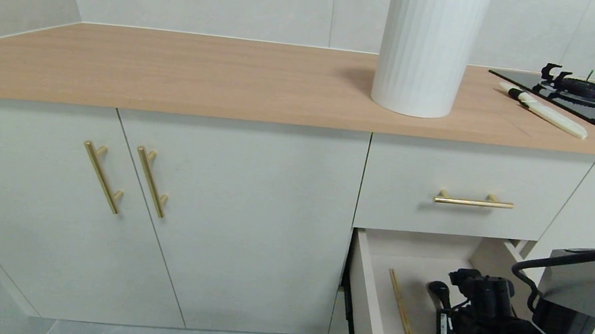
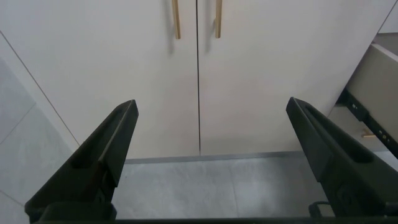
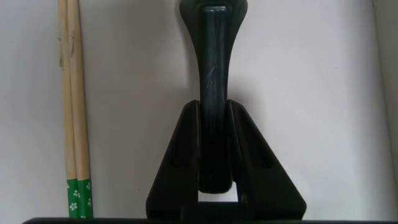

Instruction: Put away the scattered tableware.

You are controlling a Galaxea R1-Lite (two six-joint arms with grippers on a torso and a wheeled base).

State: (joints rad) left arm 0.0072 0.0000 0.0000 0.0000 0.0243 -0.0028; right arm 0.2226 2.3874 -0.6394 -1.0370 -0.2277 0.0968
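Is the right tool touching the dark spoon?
Touching: the right wrist view shows the right tool pinching the dark spoon by its handle, no gap.

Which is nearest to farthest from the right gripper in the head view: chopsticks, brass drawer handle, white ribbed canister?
From the right gripper, in the open drawer:
1. chopsticks, beside it in the same drawer.
2. brass drawer handle, on the shut drawer above.
3. white ribbed canister, up on the counter.
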